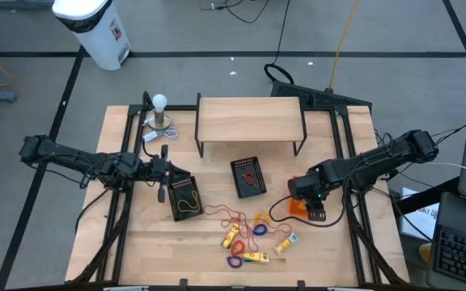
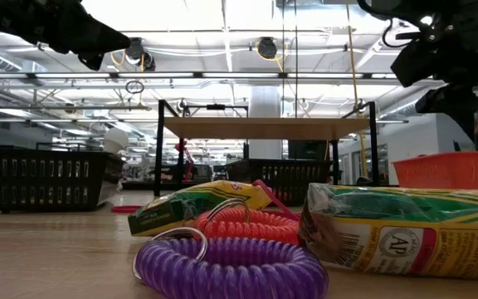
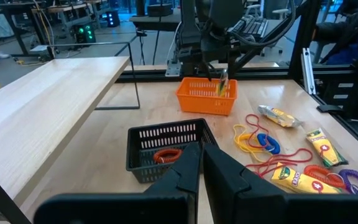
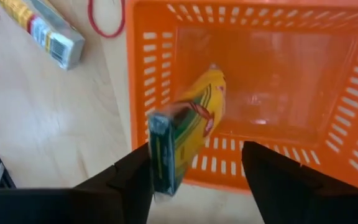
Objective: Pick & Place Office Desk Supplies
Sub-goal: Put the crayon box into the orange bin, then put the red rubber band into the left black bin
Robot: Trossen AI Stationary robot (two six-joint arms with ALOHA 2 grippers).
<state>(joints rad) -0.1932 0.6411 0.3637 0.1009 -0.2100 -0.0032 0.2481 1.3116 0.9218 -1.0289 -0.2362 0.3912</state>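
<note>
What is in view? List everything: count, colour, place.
Table: one, light wood.
Shelf: one, light wood, back of table.
Stand: one, white ball top, back left.
Black baskets: two, mid-table; one holds a red loop, the other a yellow loop.
Orange basket: one, right side.
Loose loops: several, red, orange, yellow, blue, purple, front middle.
Packets: three yellow, among the loops; a fourth over the orange basket.
Bin: one, white, on the floor.
Left fingers: shut, by the yellow-loop basket.
Right fingers: open, above the orange basket.
</note>
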